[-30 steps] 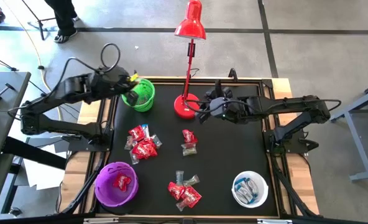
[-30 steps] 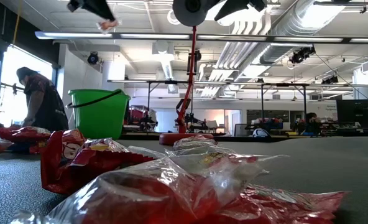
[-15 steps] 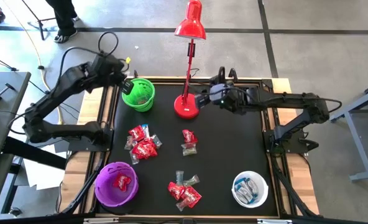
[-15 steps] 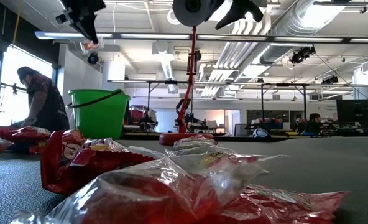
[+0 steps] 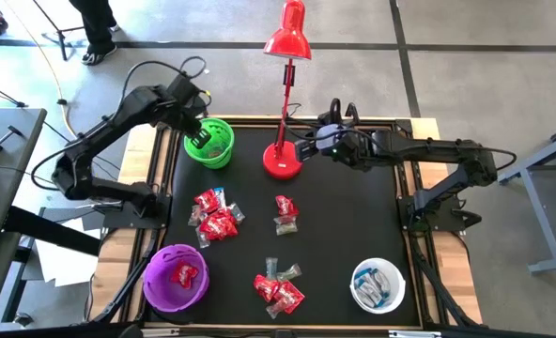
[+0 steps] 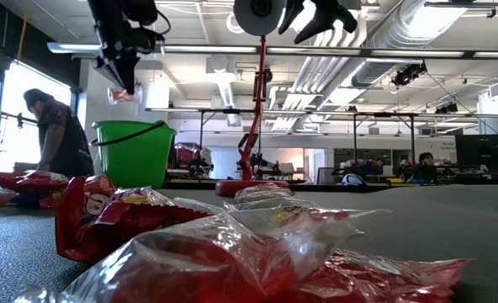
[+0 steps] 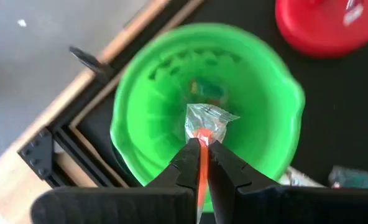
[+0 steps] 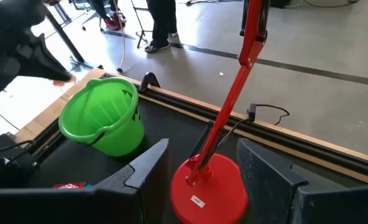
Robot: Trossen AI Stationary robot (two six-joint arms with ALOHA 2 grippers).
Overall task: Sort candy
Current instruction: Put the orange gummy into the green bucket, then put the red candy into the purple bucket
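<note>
Over the green bowl [image 5: 209,143] at the worktop's [image 5: 353,225] far left corner, seen from above, the left hand [image 5: 194,129] hovers while the right hand [image 5: 303,150] waits spread beside the red lamp [image 5: 285,94]. From the left wrist, that hand [image 7: 201,144] pinches a clear-wrapped candy [image 7: 207,122] by one end, its long axis running straight out from the fingertips toward the bowl's [image 7: 147,93] inside.

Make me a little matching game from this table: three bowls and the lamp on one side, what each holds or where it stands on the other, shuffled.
Things:
1. green bowl
2. purple bowl
3. white bowl
4. red lamp

Descriptions:
A. holds blue-and-white candy
B. stands in front of the open right gripper
C. holds red candy
D. sits under the left gripper, which pinches a clear-wrapped candy

Pairs: 1-D, 2-C, 3-A, 4-B
</note>
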